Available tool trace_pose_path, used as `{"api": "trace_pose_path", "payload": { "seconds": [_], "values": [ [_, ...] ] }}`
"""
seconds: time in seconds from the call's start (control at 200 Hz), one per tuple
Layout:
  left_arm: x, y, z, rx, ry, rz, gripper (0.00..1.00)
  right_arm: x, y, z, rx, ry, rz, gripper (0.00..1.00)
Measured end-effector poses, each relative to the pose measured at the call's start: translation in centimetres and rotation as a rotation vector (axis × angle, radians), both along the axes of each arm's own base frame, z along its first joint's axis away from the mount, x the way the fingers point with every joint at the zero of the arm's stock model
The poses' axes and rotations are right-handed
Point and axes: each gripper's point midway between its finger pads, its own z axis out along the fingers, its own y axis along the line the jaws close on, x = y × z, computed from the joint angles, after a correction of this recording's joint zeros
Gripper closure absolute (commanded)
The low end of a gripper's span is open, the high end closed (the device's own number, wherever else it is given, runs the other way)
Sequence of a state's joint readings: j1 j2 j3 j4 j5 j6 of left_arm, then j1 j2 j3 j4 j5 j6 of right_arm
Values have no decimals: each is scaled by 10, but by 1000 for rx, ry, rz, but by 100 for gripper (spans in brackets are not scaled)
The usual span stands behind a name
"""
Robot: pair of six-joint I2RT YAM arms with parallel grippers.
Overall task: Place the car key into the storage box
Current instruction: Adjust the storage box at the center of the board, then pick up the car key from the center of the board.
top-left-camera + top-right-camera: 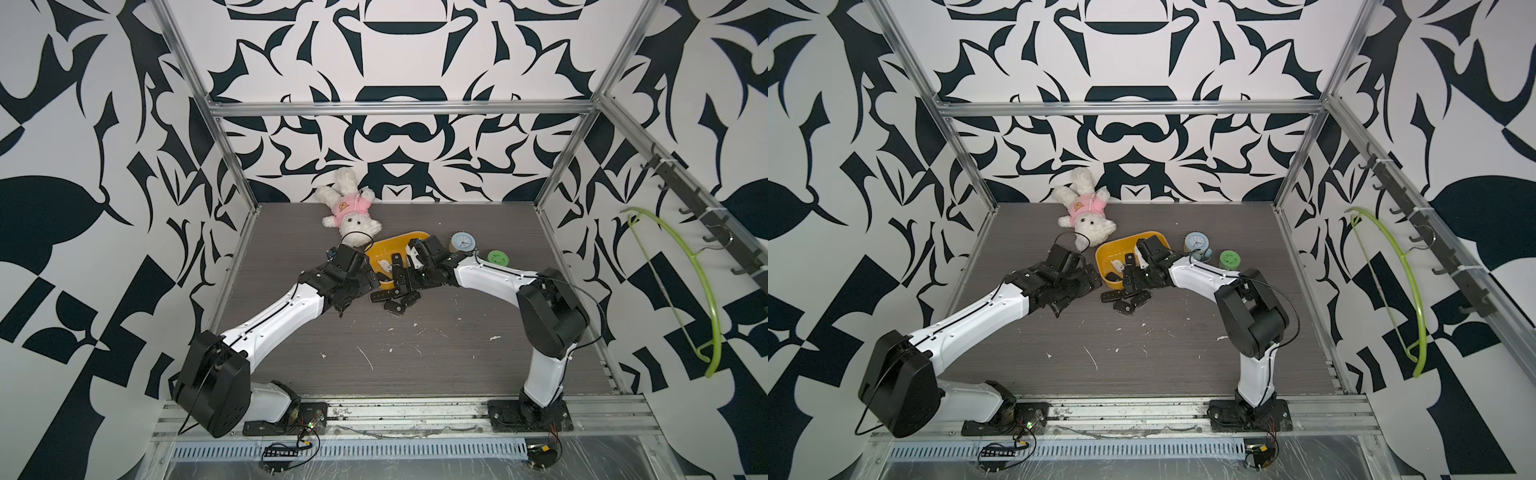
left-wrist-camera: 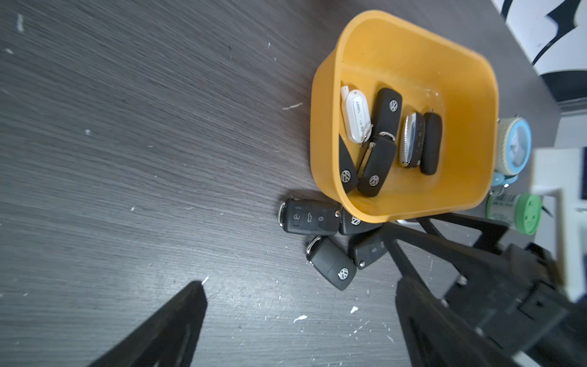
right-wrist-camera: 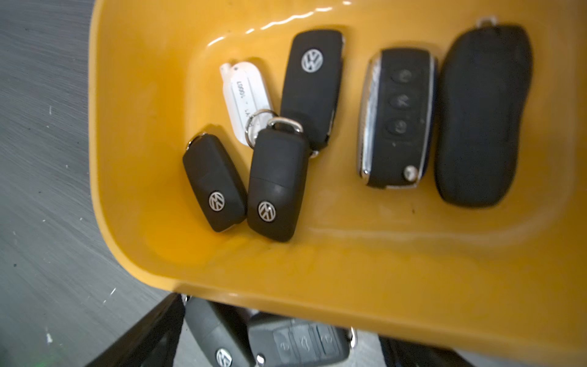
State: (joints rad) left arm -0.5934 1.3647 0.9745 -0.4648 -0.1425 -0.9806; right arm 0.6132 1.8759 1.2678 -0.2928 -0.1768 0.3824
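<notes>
Car keys (image 1: 397,300) lie by storage box (image 1: 395,243), arms stretched low, left claw (image 2: 298,286) and right claw (image 3: 279,330) released

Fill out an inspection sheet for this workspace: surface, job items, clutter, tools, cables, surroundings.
Surface: dark wood-grain tabletop, with white flecks and scratches.
Job's things: storage box holds five car keys and a white tag; four loose car keys lie on the tabletop by its near side.
Clutter: plush rabbit at the back; alarm clock and green-lidded jar to the box's right.
Tools: left tool open, empty, beside the loose car keys; right tool open, empty, over them at the box's rim.
Cables: black cable loop at the left wrist; black cable on the right arm; wires at the base rail.
Surroundings: patterned walls, aluminium frame, green hanger on a hook rail.
</notes>
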Motion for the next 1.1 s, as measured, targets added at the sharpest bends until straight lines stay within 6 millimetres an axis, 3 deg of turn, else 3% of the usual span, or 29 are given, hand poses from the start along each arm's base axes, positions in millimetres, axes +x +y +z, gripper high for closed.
{"api": "trace_pose_path", "payload": {
  "seconds": [0.17, 0.56, 0.87, 1.1],
  "values": [
    [6, -3, 4, -14, -24, 7, 0, 9, 5, -8, -52, -22, 77, 4],
    [8, -9, -4, -41, 3, 15, 0, 9, 1, -35, -152, -20, 182, 4],
    [8, -12, -3, -57, 8, 15, 0, 0, -7, -35, -152, -9, 173, 4],
    [7, -13, -4, -61, 12, 13, 0, -13, -15, -19, -122, -10, 139, 4]
  ]
}}
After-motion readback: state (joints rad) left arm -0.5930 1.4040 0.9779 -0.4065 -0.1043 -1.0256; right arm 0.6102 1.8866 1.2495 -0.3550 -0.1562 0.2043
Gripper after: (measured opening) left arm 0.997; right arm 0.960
